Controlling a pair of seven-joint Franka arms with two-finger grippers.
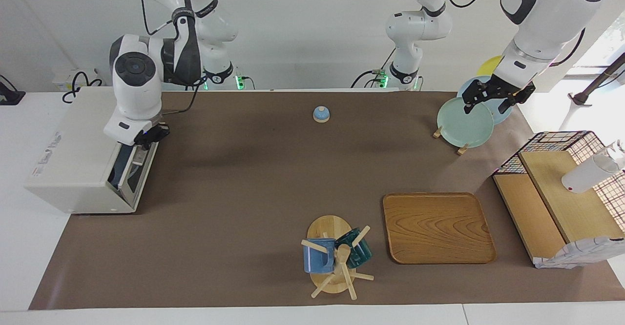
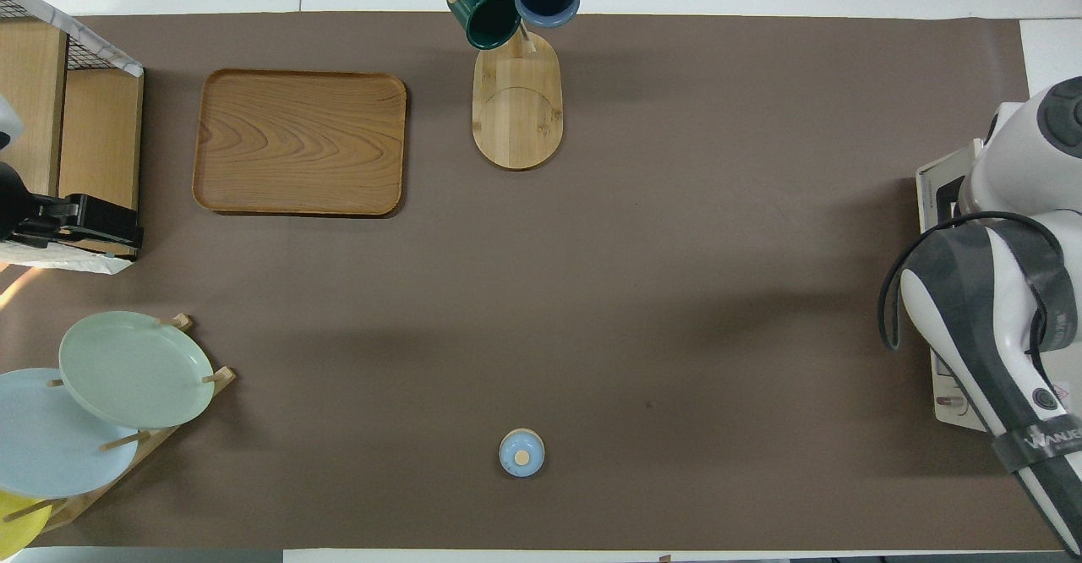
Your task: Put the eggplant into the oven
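**A:** From the facing view, what do you count?

**B:** You have one oven point(image 1: 73, 139) at the right arm's end of the tabletop point(image 1: 268, 178). Its door point(image 1: 129, 169) is tilted nearly upright, with a narrow gap at the top. The right pincer point(image 1: 149, 136) is at that top edge, fingers together and holding nothing. You cannot see the eggplant, because the door and casing hide the inside.

**A:** And the rest?

**B:** Three plates stand in one rack: green point(image 1: 464, 122), blue point(image 1: 505, 112) and yellow point(image 1: 490, 64). Two mugs hang on one wooden tree, one blue point(image 1: 315, 256) and one dark green point(image 1: 361, 252). There is also one wooden tray point(image 1: 437, 227) and one small blue bell point(image 1: 321, 114). The left pincer point(image 1: 493, 96) hangs over the green plate with its fingers apart and empty.

**A:** Any writing?

**B:** The oven's casing carries grey print that you cannot read.

**A:** And from overhead?

**B:** You get the same counts. The right arm point(image 2: 1006, 292) covers most of the oven point(image 2: 942, 199), so its pincer and the eggplant stay hidden. A band on that arm has white lettering that begins WAN, and the rest is unclear. The left pincer point(image 2: 118, 225) shows at the left arm's end.
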